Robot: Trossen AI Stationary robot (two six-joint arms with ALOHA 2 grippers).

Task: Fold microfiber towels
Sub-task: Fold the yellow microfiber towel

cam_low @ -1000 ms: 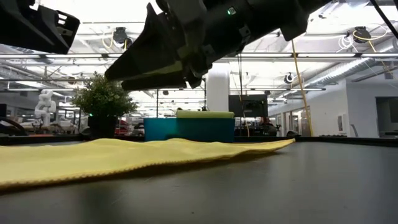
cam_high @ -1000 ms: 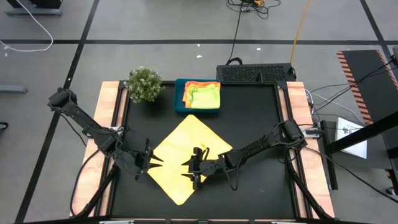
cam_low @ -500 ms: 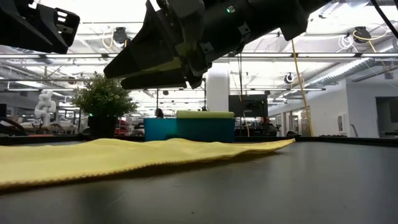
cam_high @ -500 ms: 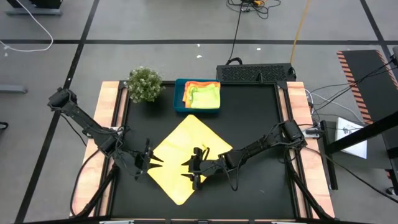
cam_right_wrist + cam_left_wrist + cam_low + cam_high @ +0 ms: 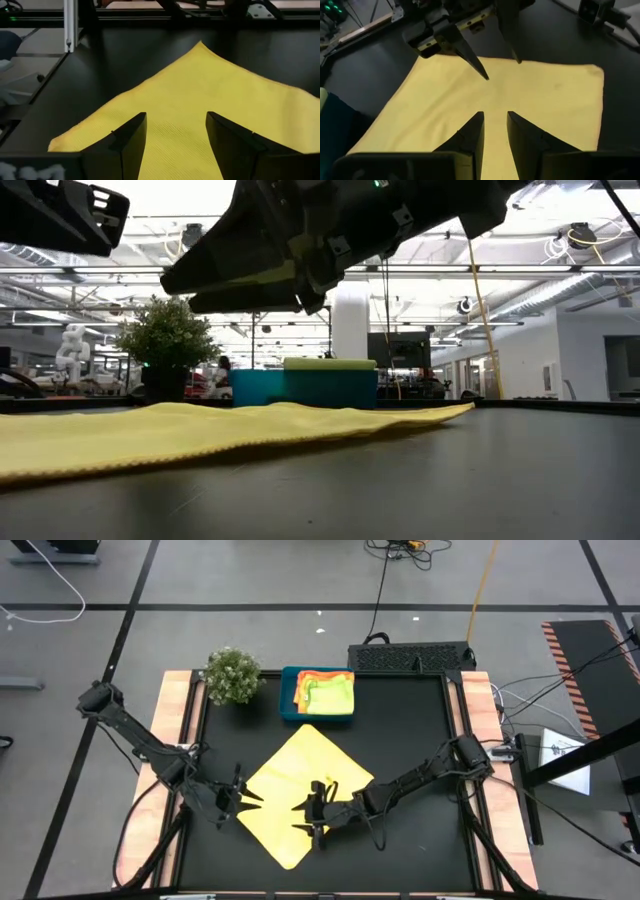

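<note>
High view: a flat yellow square microfiber towel [image 5: 300, 795] is spread diamond-wise on the black table [image 5: 420, 730], near the blue rectangular tray [image 5: 288, 708]. Left gripper [image 5: 250, 802] and right gripper [image 5: 305, 818] are poised above the towel. Wrist views: both jaws are seen parted, grasping nothing.

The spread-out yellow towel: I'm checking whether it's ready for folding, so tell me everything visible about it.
The yellow square microfiber towel lies unfolded and nearly flat on the black tabletop, turned like a diamond, one corner pointing at the blue rectangular tray. Its fabric looks thin and soft, finely textured, with a low ripple and a stitched edge in the low view. The left gripper hovers at its left corner and the right gripper over its lower middle, both open; neither holds it.
</note>
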